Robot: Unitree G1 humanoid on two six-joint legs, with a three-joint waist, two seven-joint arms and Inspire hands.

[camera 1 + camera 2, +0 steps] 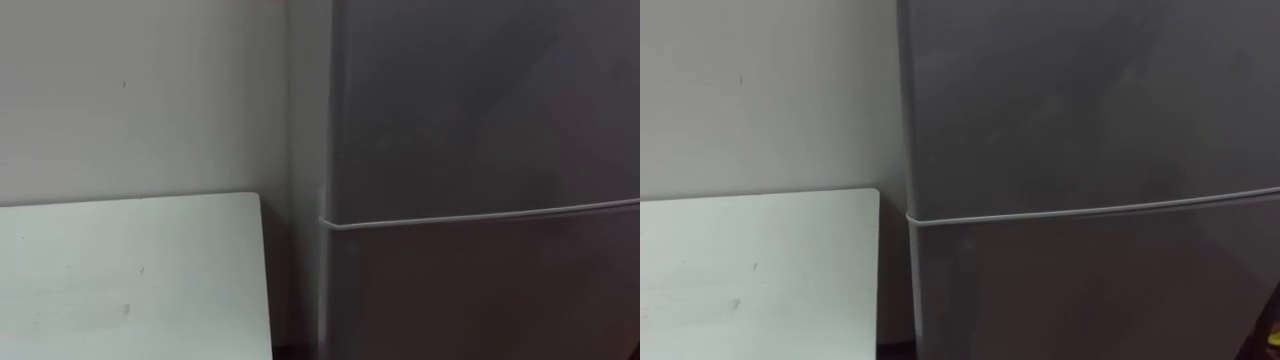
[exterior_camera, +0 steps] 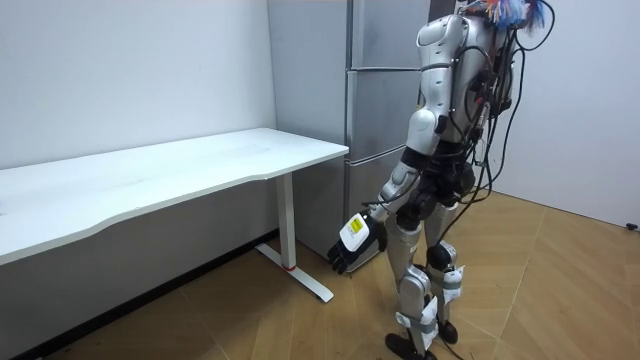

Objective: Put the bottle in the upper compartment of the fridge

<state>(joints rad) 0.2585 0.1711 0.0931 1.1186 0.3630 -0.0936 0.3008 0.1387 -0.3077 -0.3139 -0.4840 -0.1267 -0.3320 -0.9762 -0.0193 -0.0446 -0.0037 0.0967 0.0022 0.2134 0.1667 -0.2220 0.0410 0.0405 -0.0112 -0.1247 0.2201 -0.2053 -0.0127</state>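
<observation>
While the robot stands upright on the wood floor (image 2: 560, 300), close before the fridge (image 2: 385, 90) and facing it, both fridge doors are shut.

Eye views: the upper door (image 1: 480, 100) takes the top right. The lower door (image 1: 480, 290) sits directly under it. A thin pale seam (image 1: 480, 217) runs nearly level between the two. Both door fronts are grey and plain.

On the robot's left, a white table (image 1: 130, 270) shows its right-hand end and far corner. A narrow dark gap lies between the table's edge and the fridge's side, so the two are just beside each other but not touching. Behind the table a pale wall (image 1: 140, 100) runs up to the fridge.

Room view: the table is long and runs along the wall toward the room view's left. Its end nearest the fridge rests on a white leg (image 2: 290, 225) with a flat foot on the floor. The robot is seen from behind and to one side, and its body covers part of the fridge front.

Its left arm hangs down, angled a little out from the body. The left hand (image 2: 352, 245) is low, at thigh level, on the side toward the table leg but well apart from it. This hand is open and holds nothing.

Bottle: I cannot tell from these views where it is.
</observation>
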